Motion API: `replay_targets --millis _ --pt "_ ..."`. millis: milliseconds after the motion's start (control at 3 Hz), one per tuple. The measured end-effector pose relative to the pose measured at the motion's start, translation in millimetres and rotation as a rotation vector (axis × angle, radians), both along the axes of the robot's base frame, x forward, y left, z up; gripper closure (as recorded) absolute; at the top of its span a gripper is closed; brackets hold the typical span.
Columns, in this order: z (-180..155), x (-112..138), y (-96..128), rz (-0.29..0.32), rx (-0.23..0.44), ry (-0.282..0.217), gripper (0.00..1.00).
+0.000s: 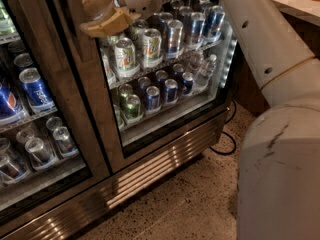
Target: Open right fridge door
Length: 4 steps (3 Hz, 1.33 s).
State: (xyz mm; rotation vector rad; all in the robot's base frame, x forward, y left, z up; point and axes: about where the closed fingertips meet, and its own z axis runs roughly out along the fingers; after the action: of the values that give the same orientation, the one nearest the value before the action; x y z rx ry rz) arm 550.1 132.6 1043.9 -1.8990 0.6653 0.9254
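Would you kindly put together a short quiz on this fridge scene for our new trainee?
1. True or false: the right fridge door stands wide open.
2. Where is the gripper? A) down on the floor B) high up, at the right fridge door's left edge C) among the cans behind the other door
3. Fill in: a black ___ lies on the floor by the fridge's right corner.
Key: 1 false; 2 B; 3 cable.

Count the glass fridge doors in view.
2. The right fridge door is centre frame, the gripper at its upper left; the left door, showing blue cans, is far left. Others may be hidden.
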Motion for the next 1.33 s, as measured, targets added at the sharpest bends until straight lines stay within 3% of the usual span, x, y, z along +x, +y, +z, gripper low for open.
replay_targets --millis 667,1333 --pt "0.4 -0.1 0.1 0.003 0.008 -0.002 1.0" --pt "4.0 -13.0 1.3 -0.001 0.009 0.0 1.0"
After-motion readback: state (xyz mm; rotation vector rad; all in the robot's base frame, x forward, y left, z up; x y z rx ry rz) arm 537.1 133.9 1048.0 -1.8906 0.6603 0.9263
